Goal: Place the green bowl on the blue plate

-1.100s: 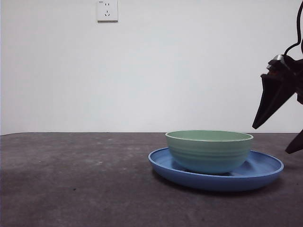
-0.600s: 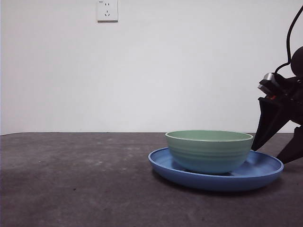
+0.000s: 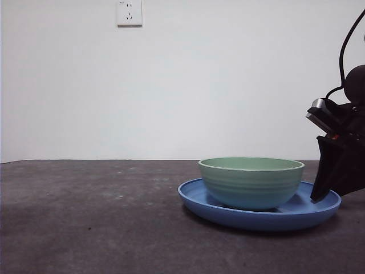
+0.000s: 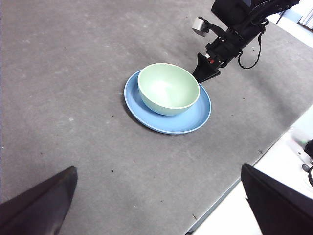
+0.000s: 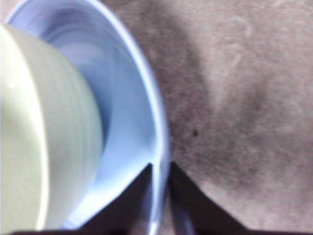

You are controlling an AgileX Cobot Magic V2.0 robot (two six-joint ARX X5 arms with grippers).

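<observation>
Left end effector (image 4: 156,205) sat nearest its camera, jaws spread wide, empty, parked high and well back from the work. Table (image 3: 85,228) was dark grey. Plate (image 3: 259,214) sat on it at about 4 o'clock in the front view. Bowl (image 3: 251,182) already rested upright on the plate, slightly off-centre. Right end effector (image 5: 160,196) was down at the plate's rim, jaws narrow and straddling that rim, one inside, one outside; looked like a grip on the plate, not the bowl. Judgement: the grip itself was nearly closed. What remained seemed to be closing fully on the rim and lifting the plate with the bowl on it.
</observation>
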